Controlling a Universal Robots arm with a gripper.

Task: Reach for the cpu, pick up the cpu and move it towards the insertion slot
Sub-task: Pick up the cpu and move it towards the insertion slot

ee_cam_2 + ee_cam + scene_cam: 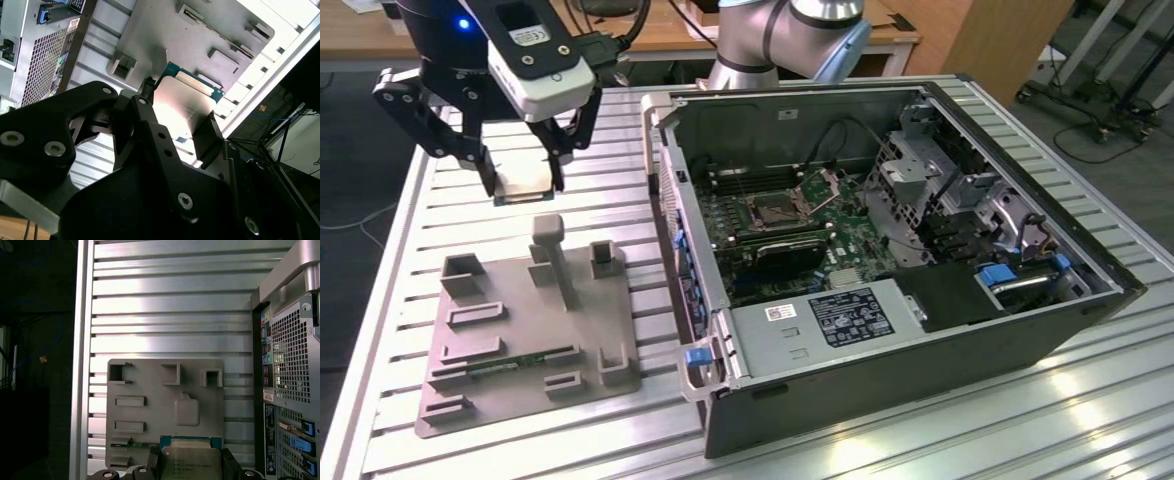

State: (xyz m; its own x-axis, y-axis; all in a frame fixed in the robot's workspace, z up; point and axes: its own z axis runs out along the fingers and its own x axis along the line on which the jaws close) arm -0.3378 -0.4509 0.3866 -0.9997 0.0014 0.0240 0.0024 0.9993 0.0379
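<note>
The black gripper (527, 189) pinches the cpu (528, 184) by two opposite edges: a thin flat square, beige in the exterior view, silvery with a green rim in both wrist views. It hangs in open air over the ribbed metal table (987, 440), above the grey moulded fixture (520, 320) and its upright post. It is well apart from the slot (771, 210), a silver-framed socket inside the open case (921, 370). The fingers hide the chip's sides.

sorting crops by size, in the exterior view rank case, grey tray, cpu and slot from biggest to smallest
1. case
2. grey tray
3. cpu and slot: these look about alike, and the cpu is held up off the table, so I won't rank them.
</note>
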